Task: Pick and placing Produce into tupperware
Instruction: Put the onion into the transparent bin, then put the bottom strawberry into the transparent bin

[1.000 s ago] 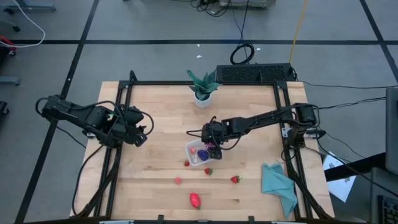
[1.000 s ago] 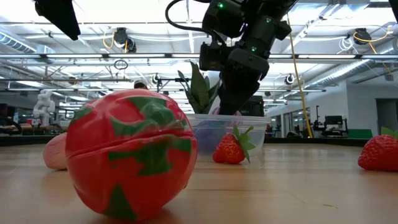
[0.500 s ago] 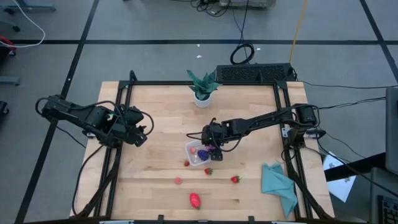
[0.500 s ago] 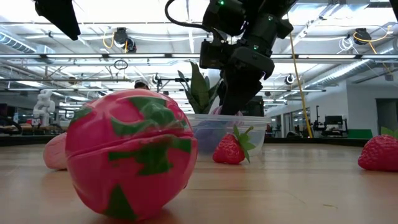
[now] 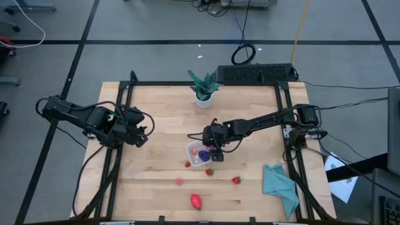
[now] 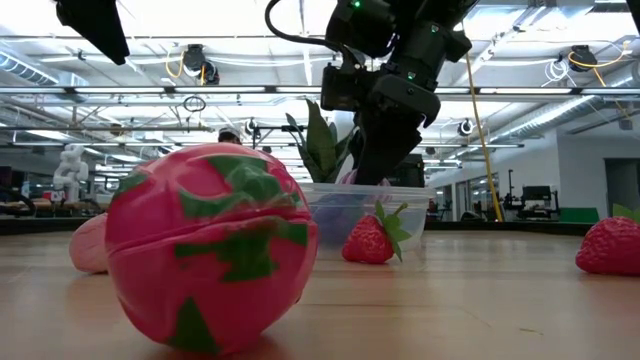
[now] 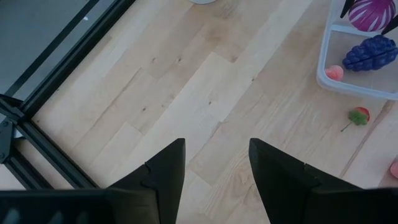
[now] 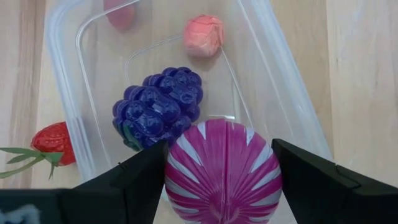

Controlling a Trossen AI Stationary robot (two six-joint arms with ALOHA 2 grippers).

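Observation:
The tupperware [image 5: 195, 154] [image 8: 60, 93] sits mid-table, a clear box with rounded corners. Purple grapes [image 8: 158, 106] and a peach-pink fruit [image 8: 203, 35] lie on its floor; a red one [image 8: 119, 12] lies outside, seen through its wall. My right gripper [image 5: 214, 149] [image 8: 222, 168] stands over the container's end, shut on a magenta fruit with white stripes [image 8: 224, 165]. My left gripper [image 5: 142, 134] [image 7: 216, 155] hangs open over bare wood left of the container. Loose strawberries [image 5: 209, 171] [image 5: 236, 180] [image 5: 187, 164], a small pink fruit [image 5: 179, 181] and a larger red-pink fruit [image 5: 196, 200] lie on the table nearer the front edge. My right gripper pinches the striped magenta fruit between its two fingers [image 8: 140, 177], one on each of its opposite sides [image 8: 177, 171]. The fingers come from above, pointing steeply down into the container [image 6: 368, 175]. Whether the fruit rests on the container floor cannot be told.
A green potted plant [image 5: 204, 87] stands near the far edge. A teal cloth [image 5: 279, 187] lies at the front right corner. A black frame [image 5: 122, 125] borders the table's sides. In the low view the big red-pink fruit [image 6: 210, 255] fills the foreground, with strawberries [image 6: 372, 238] [image 6: 608, 245] behind.
My right gripper has tipped slightly above the container, still shut on the striped fruit. Nothing else has moved.

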